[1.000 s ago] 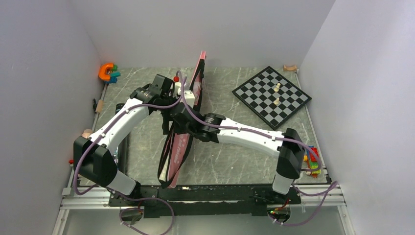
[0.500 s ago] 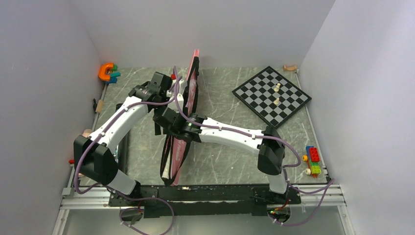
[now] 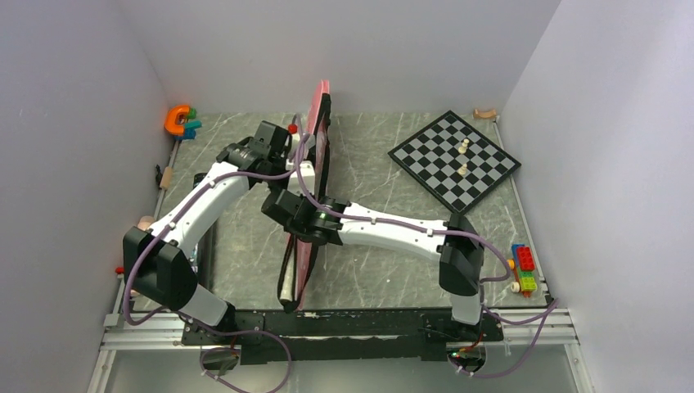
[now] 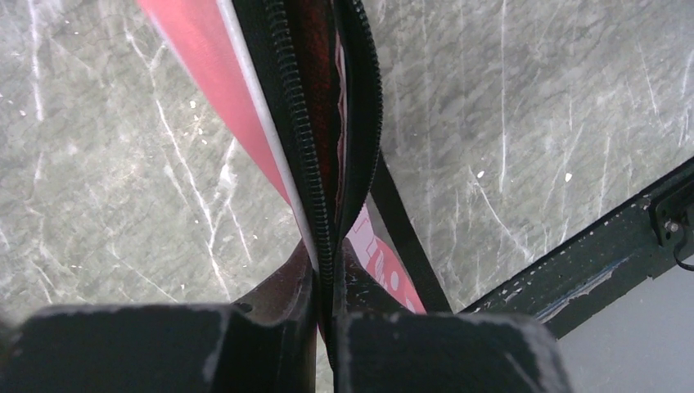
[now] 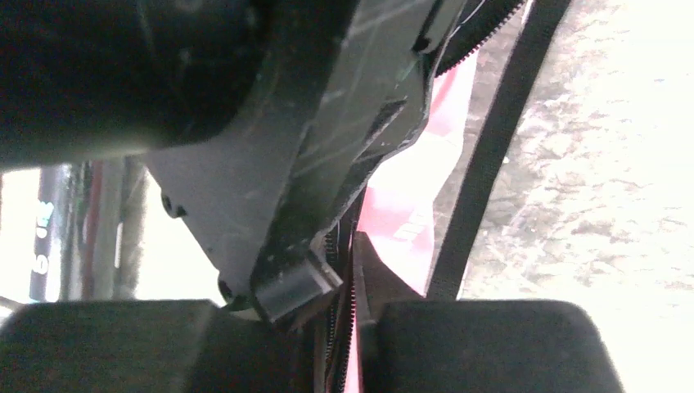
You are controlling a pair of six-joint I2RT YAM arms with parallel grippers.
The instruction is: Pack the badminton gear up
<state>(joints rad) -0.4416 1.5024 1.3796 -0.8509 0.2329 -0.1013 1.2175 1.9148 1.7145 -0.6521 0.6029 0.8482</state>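
Observation:
The pink racket bag (image 3: 320, 106) stands on its long edge down the middle of the table, its black zipper edge up. My left gripper (image 3: 304, 160) is shut on that zipper edge near the far half. In the left wrist view the zipper (image 4: 307, 123) runs straight into my left gripper (image 4: 329, 274), with the black strap (image 4: 401, 237) beside it. My right gripper (image 3: 286, 206) is shut on the same edge, closer to me. In the right wrist view my right gripper (image 5: 348, 262) pinches the zipper teeth, with pink fabric (image 5: 409, 196) and the strap (image 5: 491, 155) beyond. What is inside the bag is hidden.
A chessboard (image 3: 454, 160) with pale pieces lies at the back right. An orange C-shaped toy (image 3: 178, 119) sits in the back left corner. Toy bricks (image 3: 524, 268) lie at the right edge. The black frame rail (image 4: 589, 246) borders the table's near side.
My right gripper has come down a little at the bag and closed on its zipper edge. The bag has swung from leaning to standing nearly straight. The left gripper kept its grip.

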